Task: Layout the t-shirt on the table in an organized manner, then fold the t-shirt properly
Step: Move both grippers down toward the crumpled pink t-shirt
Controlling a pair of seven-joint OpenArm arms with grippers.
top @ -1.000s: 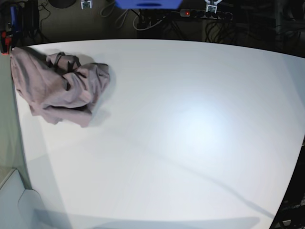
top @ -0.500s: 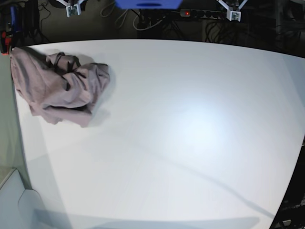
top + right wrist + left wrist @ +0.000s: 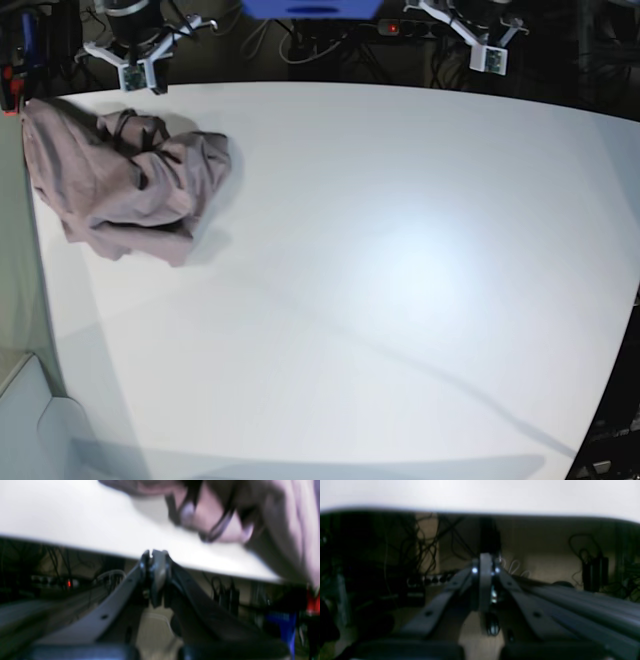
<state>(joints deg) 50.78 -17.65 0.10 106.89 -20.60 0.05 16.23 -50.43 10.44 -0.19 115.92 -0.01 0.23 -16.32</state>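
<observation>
Currently, the dusty mauve-pink short-sleeved cotton t-shirt (image 3: pixel 125 185) lies crumpled in a heap at the far-left corner of the smooth matte white desk (image 3: pixel 400 280), its outer side running along the left edge, where part of it appears to reach or overhang. The right end effector (image 3: pixel 132 78) hangs at the far edge of the desk, just beyond the heap; its jaws are pressed together and carry nothing. From it, the garment lies inward across the desk edge and slightly toward the left edge. The left end effector (image 3: pixel 493 62), likewise closed and empty, sits at the far edge well apart from the garment. Judgement: the right arm is the nearer one for the first pickup. The heap shows no clear long axis, though it spreads somewhat more along the left edge.
</observation>
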